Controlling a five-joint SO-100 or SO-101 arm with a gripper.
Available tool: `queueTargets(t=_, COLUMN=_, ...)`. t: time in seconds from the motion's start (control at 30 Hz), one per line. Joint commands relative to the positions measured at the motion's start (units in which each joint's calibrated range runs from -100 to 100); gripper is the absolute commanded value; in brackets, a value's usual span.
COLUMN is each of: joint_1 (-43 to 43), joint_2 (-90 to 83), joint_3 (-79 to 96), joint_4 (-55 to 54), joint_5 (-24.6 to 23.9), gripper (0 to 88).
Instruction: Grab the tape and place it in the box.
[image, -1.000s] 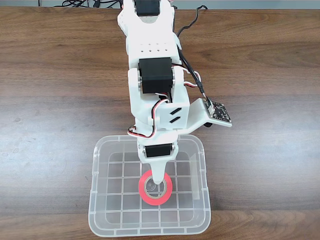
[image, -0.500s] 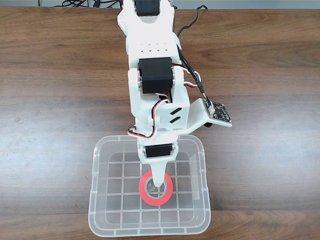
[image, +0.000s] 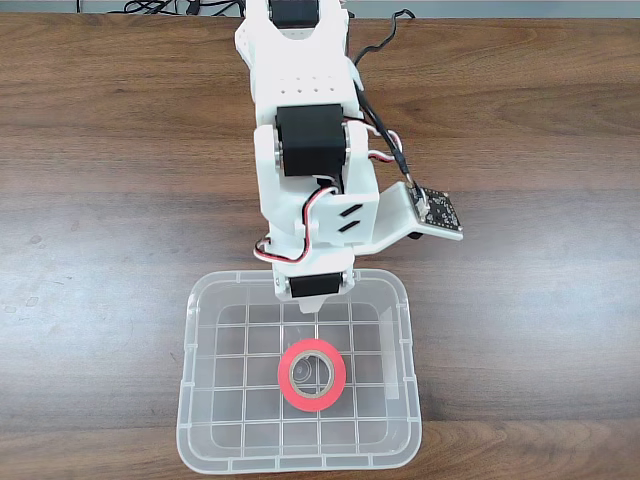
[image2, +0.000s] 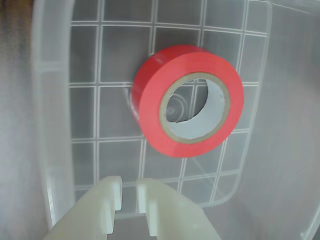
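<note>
I'm working over a dark wood-grain surface (image: 110, 150), bare apart from the rig; a strip of cables shows along the far edge in the fixed view, and nothing more of the room can be made out. The arm (image: 305, 130) reaches from the far side toward the near edge, a small circuit board hanging off it on the right in the fixed view. Below it sits the box (image: 196, 400), clear plastic with a grid bottom, close to the near edge of the surface.

The tape (image: 311, 375) lies flat on the box floor, roughly central, its core ring facing up. In the wrist view the claw (image2: 129, 192) hangs above the box's grid floor, clear of the tape (image2: 187, 100), nothing between its fingers; the two tips sit close together with only a narrow slot between them, so I read it as empty and all but closed.

By my judgement the placing is done, and the step in hand is the retreat. I'd lift straight up first, keeping the fingers inside the rim line until they clear the far wall of the box (image2: 42, 100), so I don't catch the rim and drag the box along.
</note>
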Motion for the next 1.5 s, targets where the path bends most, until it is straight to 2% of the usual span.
queueTargets(t=0.0, joint_1=0.31, joint_2=-12.57, joint_3=-5.90, joint_4=6.71, joint_5=-0.28, gripper=1.2)
queueTargets(t=0.23, joint_1=0.02, joint_2=-22.15, joint_3=-5.55, joint_4=13.30, joint_5=-0.28, gripper=1.2)
queueTargets(t=0.4, joint_1=0.02, joint_2=-31.88, joint_3=-1.08, joint_4=13.47, joint_5=0.25, gripper=1.1)
queueTargets(t=0.67, joint_1=-0.05, joint_2=-56.74, joint_3=29.49, joint_4=13.39, joint_5=0.30, gripper=1.2)
queueTargets(t=0.93, joint_1=-0.05, joint_2=-81.76, joint_3=59.54, joint_4=12.70, joint_5=4.15, gripper=1.3)
queueTargets(t=1.03, joint_1=-0.05, joint_2=-89.08, joint_3=70.93, joint_4=7.91, joint_5=4.31, gripper=1.3)
queueTargets(t=1.3, joint_1=-0.05, joint_2=-105.89, joint_3=108.16, joint_4=-13.15, joint_5=3.62, gripper=1.3)
queueTargets(t=1.47, joint_1=-0.12, joint_2=-114.99, joint_3=124.71, joint_4=-16.58, joint_5=3.62, gripper=1.4)
